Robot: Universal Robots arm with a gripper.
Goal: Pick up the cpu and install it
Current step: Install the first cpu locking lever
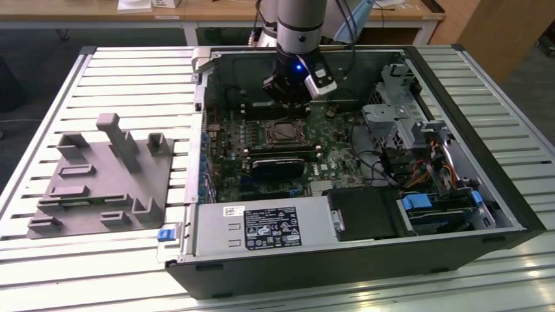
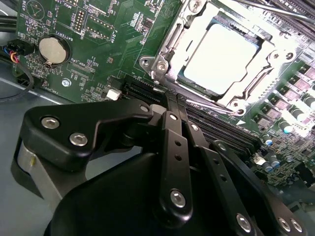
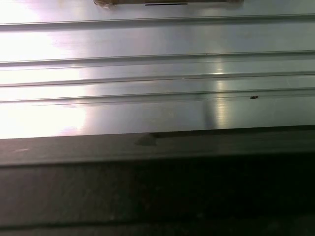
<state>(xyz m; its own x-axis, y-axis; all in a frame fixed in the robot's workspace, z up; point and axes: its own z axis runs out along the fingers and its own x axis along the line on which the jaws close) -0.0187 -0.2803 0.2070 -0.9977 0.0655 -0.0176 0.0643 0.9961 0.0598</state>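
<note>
Second wrist view: cpu (image 2: 227, 58) overexposed.

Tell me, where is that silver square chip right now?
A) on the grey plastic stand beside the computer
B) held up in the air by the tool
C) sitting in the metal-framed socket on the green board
C: in the second wrist view the cpu lies flat inside the socket frame on the motherboard.

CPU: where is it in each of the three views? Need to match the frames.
Exterior view: the cpu sits in the socket frame on the green motherboard, just below the gripper.
Second wrist view: the cpu lies bright inside the socket frame, beyond the gripper's black linkage.
First wrist view: not in it.
Shared landmark: the socket frame.
</note>
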